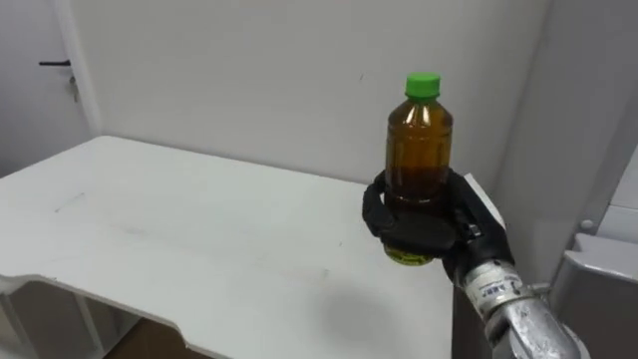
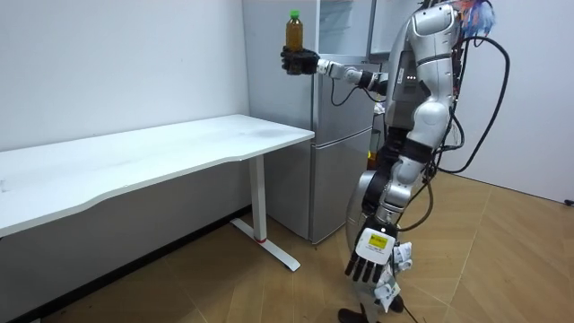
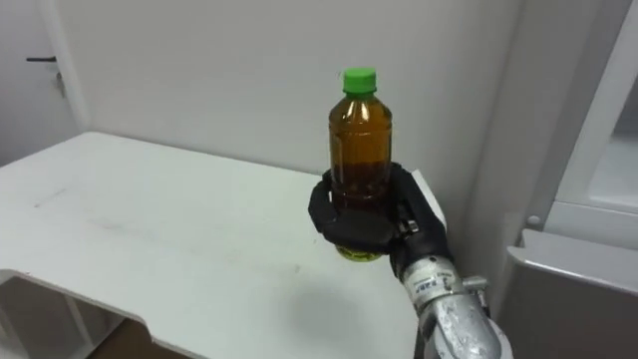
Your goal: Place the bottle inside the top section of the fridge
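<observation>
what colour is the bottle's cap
Green. The cap on the bottle shows best in the right eye view.

Amber bottle (image 1: 419,150), green cap, upright, gripped above table edge.

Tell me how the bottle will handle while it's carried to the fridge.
The bottle looks nearly full of amber liquid, so probably heavy for its size. It stands upright, gripped low by the right hand, so it may tip if swung. Its smooth wall could slip in the fingers.
</observation>
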